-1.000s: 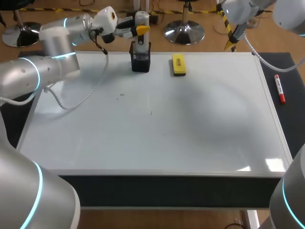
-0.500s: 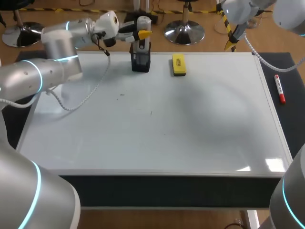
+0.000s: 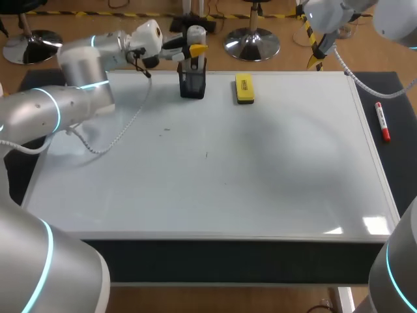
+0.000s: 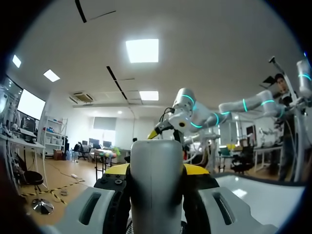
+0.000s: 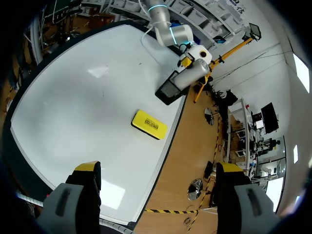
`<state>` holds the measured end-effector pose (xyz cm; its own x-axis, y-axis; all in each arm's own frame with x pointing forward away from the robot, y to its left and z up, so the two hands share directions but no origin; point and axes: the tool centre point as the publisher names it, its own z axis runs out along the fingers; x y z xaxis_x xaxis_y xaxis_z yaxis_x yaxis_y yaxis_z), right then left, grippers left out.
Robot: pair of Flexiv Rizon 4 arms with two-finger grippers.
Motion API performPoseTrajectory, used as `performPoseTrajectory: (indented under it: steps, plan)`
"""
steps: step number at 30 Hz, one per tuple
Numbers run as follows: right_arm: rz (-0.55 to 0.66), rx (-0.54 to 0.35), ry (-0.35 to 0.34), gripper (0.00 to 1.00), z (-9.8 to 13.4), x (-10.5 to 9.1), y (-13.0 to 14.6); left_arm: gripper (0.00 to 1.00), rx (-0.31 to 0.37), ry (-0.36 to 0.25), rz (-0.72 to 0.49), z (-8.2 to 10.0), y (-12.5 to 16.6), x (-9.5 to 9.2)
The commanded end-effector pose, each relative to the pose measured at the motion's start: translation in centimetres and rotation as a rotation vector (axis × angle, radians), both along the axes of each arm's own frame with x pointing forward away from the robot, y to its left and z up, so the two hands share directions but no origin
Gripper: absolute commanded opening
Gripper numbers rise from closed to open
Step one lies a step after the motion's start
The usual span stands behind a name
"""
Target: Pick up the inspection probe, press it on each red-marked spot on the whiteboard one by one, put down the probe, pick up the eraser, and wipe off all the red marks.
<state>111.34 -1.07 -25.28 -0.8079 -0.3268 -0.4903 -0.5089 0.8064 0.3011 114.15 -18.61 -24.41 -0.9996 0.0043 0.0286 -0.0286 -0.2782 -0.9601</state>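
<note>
- The left gripper (image 3: 193, 44) is held at the far edge of the whiteboard (image 3: 215, 169) and is clamped on the inspection probe (image 3: 195, 34). In the left wrist view the grey cylinder (image 4: 156, 185) is seen pressed between the two yellow-tipped fingers (image 4: 116, 169).
- The probe is gripped near its upper part. Its lower end sits in a black holder (image 3: 192, 85), which stands on the whiteboard at its far edge.
- The yellow eraser (image 3: 244, 89) lies flat on the whiteboard just beside the holder, on its right, and is touched by neither gripper.
- The right gripper (image 5: 158, 168) is held high above the far right part of the board with its fingers spread wide apart and nothing between them. The eraser (image 5: 148, 124) and the holder (image 5: 168, 90) are seen well below it.
- Two small dark specks (image 3: 166, 129) are seen on the board's left half. Whether they are marks cannot be told.
- A red marker (image 3: 382, 122) lies on the dark bench (image 3: 397, 150) to the right of the whiteboard, apart from its frame.
</note>
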Motion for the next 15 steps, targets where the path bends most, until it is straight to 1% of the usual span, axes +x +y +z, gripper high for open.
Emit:
performPoseTrajectory:
  steps: [1, 15]
  plan:
    - [0.001, -0.004, 0.002, 1.00, 0.1, 0.0, -0.1, 0.00, -0.004, -0.009, -0.007, -0.4, 0.1, 0.1]
    - [0.001, -0.004, 0.002, 1.00, 0.1, 0.0, -0.1, 0.00, -0.005, -0.007, -0.014, -1.4, 0.4, -0.1]
